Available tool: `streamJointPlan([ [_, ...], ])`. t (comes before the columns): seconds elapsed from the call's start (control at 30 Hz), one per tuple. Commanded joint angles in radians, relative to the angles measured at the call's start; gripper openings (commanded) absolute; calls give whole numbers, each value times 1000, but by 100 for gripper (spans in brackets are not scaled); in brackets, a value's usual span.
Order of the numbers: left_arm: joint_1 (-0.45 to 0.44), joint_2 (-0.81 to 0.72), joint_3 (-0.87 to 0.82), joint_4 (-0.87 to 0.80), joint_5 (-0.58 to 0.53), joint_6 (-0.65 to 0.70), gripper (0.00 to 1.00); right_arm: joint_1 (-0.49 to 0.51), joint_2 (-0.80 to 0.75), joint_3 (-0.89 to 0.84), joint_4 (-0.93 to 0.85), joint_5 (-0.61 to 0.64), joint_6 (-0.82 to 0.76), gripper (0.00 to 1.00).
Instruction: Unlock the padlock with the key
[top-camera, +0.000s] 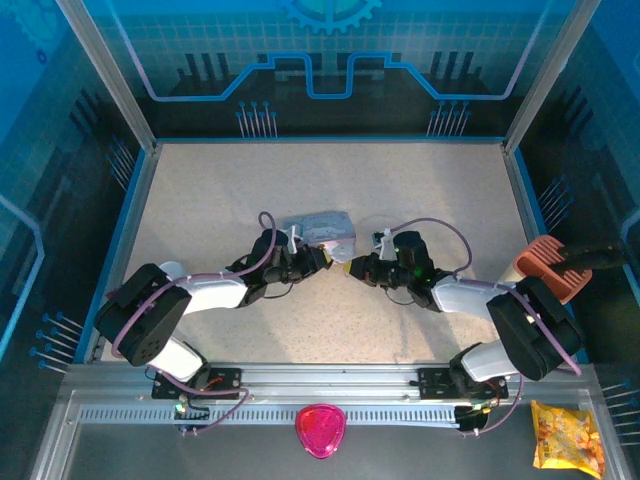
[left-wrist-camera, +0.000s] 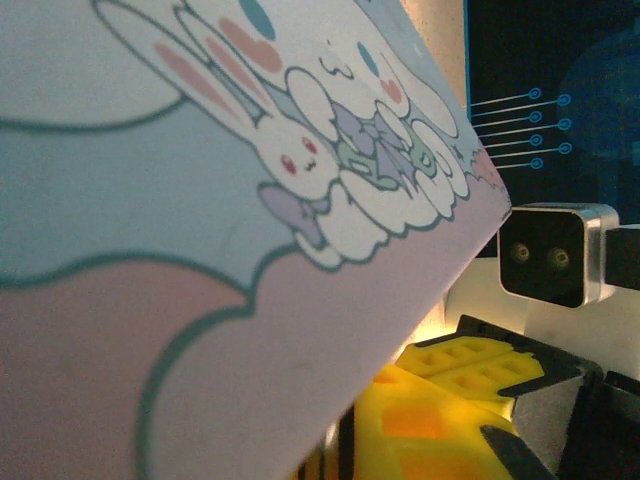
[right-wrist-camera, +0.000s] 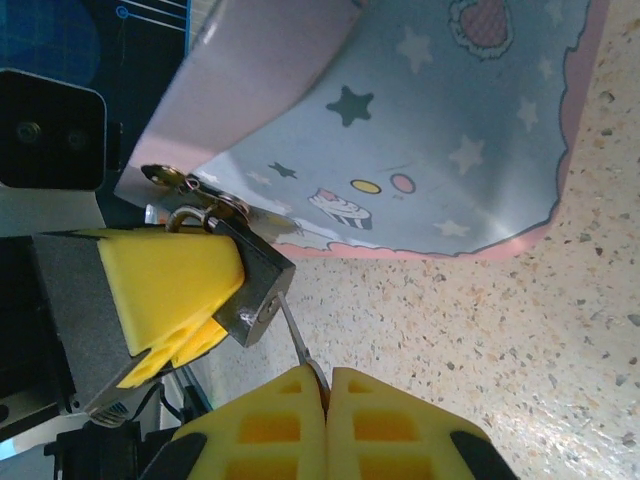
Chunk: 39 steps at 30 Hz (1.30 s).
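Observation:
The padlock (right-wrist-camera: 252, 283), a small dark-grey block, hangs by its shackle (right-wrist-camera: 185, 215) from the hasp of the pale blue cartoon tin (right-wrist-camera: 430, 130). My left gripper (top-camera: 325, 258) is shut on the padlock, its yellow fingers (right-wrist-camera: 165, 285) pressed against the lock body. My right gripper (right-wrist-camera: 327, 385) is shut on the loop end of the thin silvery key (right-wrist-camera: 295, 335). The key's tip meets the keyhole on the padlock's bottom face. In the top view the two grippers nearly touch at the table's middle, the left gripper just in front of the tin (top-camera: 322, 228).
The tin's printed lid (left-wrist-camera: 200, 200) stands tilted close before the left wrist camera. An orange-and-black tool (top-camera: 548, 265) lies at the table's right edge. A pink object (top-camera: 321, 430) and a yellow snack bag (top-camera: 567, 437) sit by the front rail.

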Motion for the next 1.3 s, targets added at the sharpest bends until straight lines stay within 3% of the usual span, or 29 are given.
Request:
streamJointPlan([
  [0.0,10,-30,2,96,53,-13,0,-13,17,12,21,-69,-30,0],
  [1.27,36,-6,-22,232,136,-70,0,-64,53,-80,299,-166,79,0],
])
